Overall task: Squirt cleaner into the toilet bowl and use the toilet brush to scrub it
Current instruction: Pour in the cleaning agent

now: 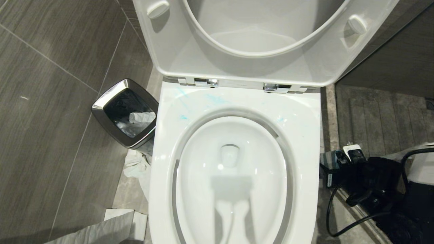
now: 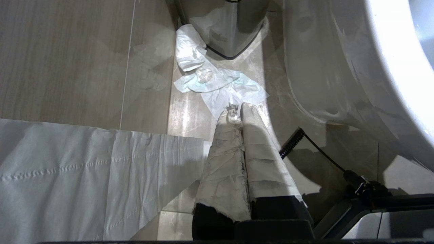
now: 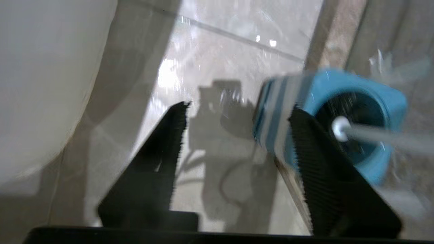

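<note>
On our left, our left gripper hangs pressed together over tissue by the trash bin. The toilet bowl sits centre, cleaner streaking its rim. On our right, our right gripper is spread, empty, beside the holder with the toilet brush.

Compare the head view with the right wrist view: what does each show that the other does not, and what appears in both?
Only the head view shows the raised seat and lid, the cleaner smeared blue on the rim, and the chrome-rimmed trash bin. Only the right wrist view clearly shows the right gripper, open, with the toilet brush standing in its blue holder on the floor. Both show the white toilet bowl.
</note>
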`<state>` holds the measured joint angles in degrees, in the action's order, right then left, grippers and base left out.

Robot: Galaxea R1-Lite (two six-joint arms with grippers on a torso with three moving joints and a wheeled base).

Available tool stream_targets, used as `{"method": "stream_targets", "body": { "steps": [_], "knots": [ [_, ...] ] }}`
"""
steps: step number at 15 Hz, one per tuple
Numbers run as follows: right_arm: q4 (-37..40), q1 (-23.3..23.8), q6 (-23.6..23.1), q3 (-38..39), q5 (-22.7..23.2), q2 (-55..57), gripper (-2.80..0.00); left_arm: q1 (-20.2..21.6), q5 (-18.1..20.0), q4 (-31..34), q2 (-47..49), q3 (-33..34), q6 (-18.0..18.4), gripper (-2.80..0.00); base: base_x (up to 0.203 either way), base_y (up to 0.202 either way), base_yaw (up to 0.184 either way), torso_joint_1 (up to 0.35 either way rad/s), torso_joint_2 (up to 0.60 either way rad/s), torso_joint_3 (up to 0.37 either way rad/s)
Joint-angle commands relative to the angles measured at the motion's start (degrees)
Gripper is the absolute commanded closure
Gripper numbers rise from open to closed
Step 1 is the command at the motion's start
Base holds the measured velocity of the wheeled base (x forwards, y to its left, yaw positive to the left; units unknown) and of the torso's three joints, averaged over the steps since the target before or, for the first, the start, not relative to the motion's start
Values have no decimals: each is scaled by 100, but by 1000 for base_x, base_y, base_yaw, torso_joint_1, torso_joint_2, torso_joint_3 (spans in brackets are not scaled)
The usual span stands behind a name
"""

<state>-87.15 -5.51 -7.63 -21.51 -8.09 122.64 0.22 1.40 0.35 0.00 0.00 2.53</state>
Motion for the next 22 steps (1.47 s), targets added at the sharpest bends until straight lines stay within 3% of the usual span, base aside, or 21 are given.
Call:
{"method": "stream_targets", "body": {
  "steps": [1,15,22],
  "knots": [
    [-51,-3,9,-386,-7,358,-280,4,0,0,9,9,2,0,0,0,0,0,0,0],
    [-51,-133,291,-3690,-34,1950,-280,4,0,0,9,9,2,0,0,0,0,0,0,0],
    [-51,-166,-204,-5475,-26,2856,-280,4,0,0,9,9,-3,0,0,0,0,0,0,0]
  ]
}}
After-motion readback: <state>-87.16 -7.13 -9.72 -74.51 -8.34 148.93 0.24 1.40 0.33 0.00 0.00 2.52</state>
